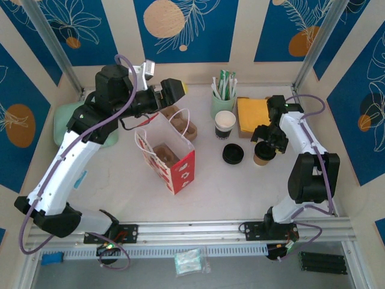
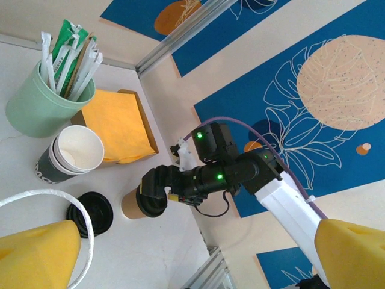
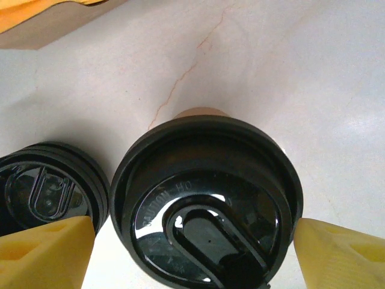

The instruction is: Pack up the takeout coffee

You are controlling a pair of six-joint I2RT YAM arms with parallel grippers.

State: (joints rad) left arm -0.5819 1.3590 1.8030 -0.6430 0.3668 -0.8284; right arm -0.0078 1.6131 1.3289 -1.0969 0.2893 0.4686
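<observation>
In the top external view, the small brown paper cup with a round black plastic lid (image 1: 262, 158) is seen standing near the right edge of the table (image 1: 210, 186), straddled by the right gripper (image 1: 264, 149). The left gripper (image 1: 174, 91) is held high in the air, above the red-and-white paper bag (image 1: 174, 162).

In the left wrist view, its yellow pads (image 2: 36, 256) are spread wide apart.

In the right wrist view, the cup's lid is flanked by the right gripper's parted pads (image 3: 45, 256), unclamped, with a gap at the left one. A loose black lid (image 3: 42, 192) lies just beside.

Left arm (image 1: 63, 165) and right arm (image 1: 301, 135): white link shells, black joint housings, black bases. A lilac cable (image 1: 123, 58) loops along each arm. Right gripper (image 3: 194, 241): yellow wedge-shaped finger pads (image 3: 42, 256). Green indicator lights (image 2: 219, 176) glow on the right wrist housing.
</observation>
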